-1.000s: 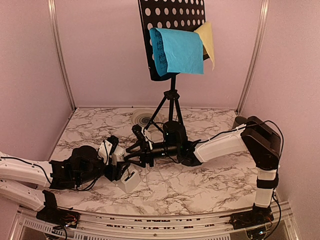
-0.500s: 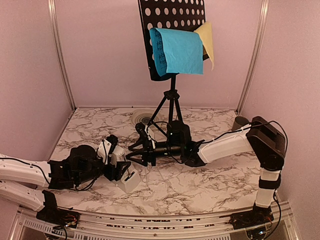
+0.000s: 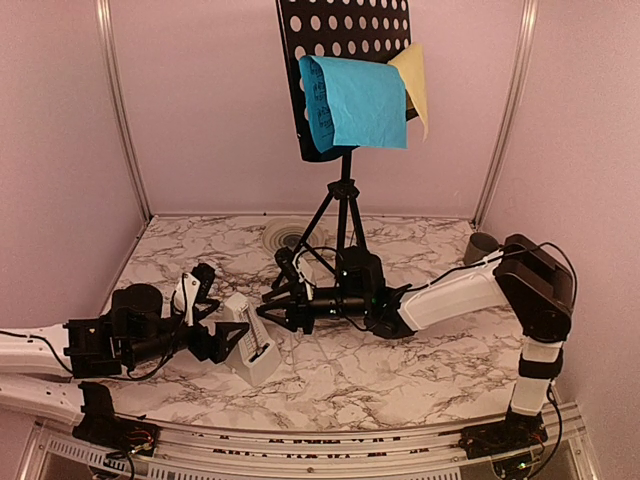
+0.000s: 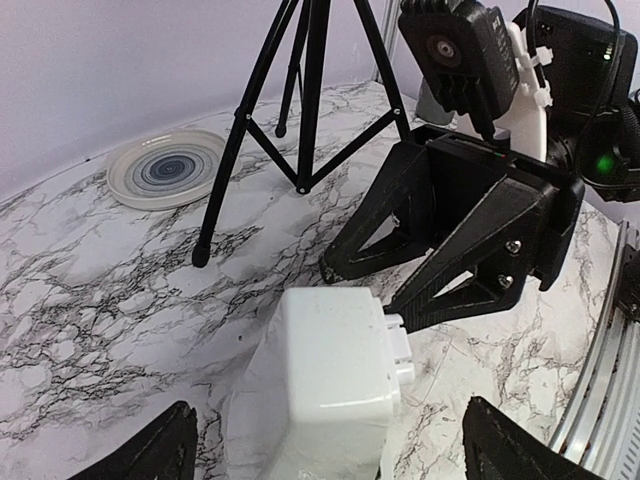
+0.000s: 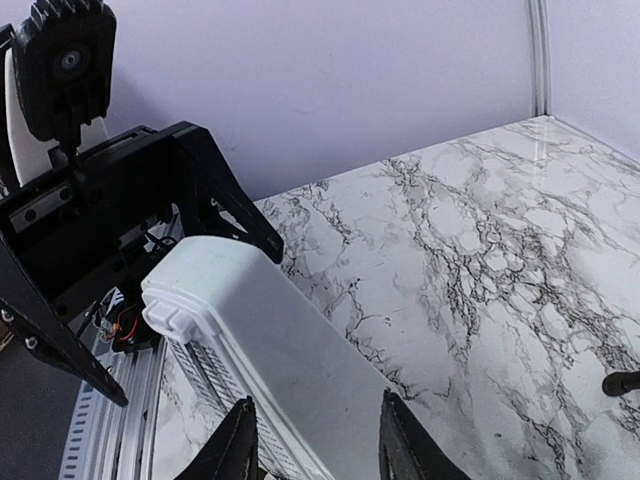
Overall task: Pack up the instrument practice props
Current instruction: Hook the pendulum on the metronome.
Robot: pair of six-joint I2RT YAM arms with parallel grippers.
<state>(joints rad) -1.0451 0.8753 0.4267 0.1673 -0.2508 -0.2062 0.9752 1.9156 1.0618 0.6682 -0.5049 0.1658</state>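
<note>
The small white metronome stands on the marble table between both arms. My right gripper reaches in from the right, and in the right wrist view its fingers are short of the metronome. My left gripper sits just left of it, jaws spread wide and clear of the metronome. The black hole-punched music stand rises on tripod legs behind. A blue page and a yellow page hang over it.
A striped round plate lies by the tripod feet at the back. A dark mug stands at the right wall, behind the right arm. Pink walls close in the left, back and right sides.
My left gripper opened wider and drew back to the left, off the metronome. The right gripper edged right and its fingers narrowed beside the metronome.
</note>
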